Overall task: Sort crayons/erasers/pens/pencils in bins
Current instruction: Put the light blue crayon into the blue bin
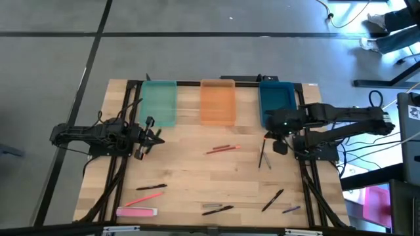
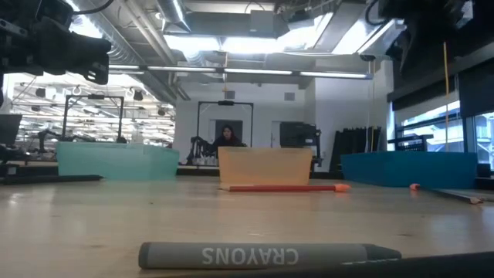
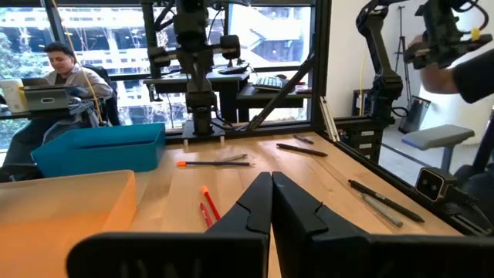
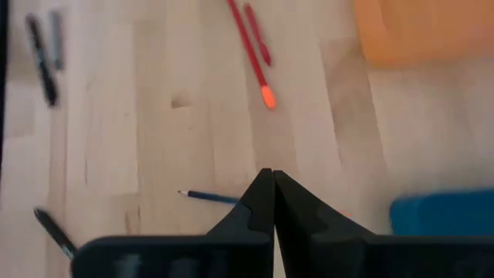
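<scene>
Three bins stand in a row along the far edge: teal-green [image 1: 159, 101], orange [image 1: 218, 101] and blue [image 1: 275, 101]. Loose on the wood lie two red pencils [image 1: 223, 149], black pens [image 1: 151, 187] [image 1: 272, 200], a pink pencil [image 1: 149, 196], a grey crayon [image 2: 262, 255] and a pink eraser [image 1: 136, 212] at the near left. My left gripper [image 3: 272, 181] is shut and level above the table's left side, holding nothing. My right gripper [image 4: 273, 176] is shut and slants down above a slim dark blue stick [image 4: 210, 197], in front of the blue bin.
A dark stick [image 1: 262, 157] lies near the right arm, and a short blue one [image 1: 292, 210] at the near right. Black frame rails run along both table sides. A person sits at a desk beyond the table [image 3: 65, 73]. Bare wood lies between the red pencils and the near pens.
</scene>
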Tool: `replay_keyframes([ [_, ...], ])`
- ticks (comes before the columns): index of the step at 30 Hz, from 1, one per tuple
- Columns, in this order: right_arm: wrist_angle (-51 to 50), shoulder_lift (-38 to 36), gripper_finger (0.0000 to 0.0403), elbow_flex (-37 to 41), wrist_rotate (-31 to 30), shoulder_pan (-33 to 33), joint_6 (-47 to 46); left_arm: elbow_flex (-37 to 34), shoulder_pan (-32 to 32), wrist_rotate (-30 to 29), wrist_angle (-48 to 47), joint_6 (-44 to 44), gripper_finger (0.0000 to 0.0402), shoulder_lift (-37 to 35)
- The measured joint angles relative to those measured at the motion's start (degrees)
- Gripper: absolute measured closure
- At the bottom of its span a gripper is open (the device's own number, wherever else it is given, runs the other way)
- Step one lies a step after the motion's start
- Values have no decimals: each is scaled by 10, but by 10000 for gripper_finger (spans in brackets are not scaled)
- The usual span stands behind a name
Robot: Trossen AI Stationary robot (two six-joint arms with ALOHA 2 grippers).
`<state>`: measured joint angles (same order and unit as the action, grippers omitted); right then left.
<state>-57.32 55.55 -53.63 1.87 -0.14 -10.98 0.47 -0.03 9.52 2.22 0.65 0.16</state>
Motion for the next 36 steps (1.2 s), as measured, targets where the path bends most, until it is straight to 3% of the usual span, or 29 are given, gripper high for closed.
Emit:
replay_keyframes([
  [7, -31, 24, 399, 0, -8, 0, -178, 0, 0, 0, 0, 0, 401, 0],
  [14, -41, 33, 399, 0, -8, 0, -287, 0, 0, -1, 13, 0, 401, 0],
  [18, -58, 33, 399, 0, -8, 2, -358, 33, 0, -32, 3, -25, 401, 3],
  [26, -94, 42, 399, 7, -8, 27, -480, 171, 0, -83, -182, -33, 401, 100],
  [36, -105, 101, 395, 8, -2, 77, -553, 269, 0, -108, -245, -60, 401, 246],
])
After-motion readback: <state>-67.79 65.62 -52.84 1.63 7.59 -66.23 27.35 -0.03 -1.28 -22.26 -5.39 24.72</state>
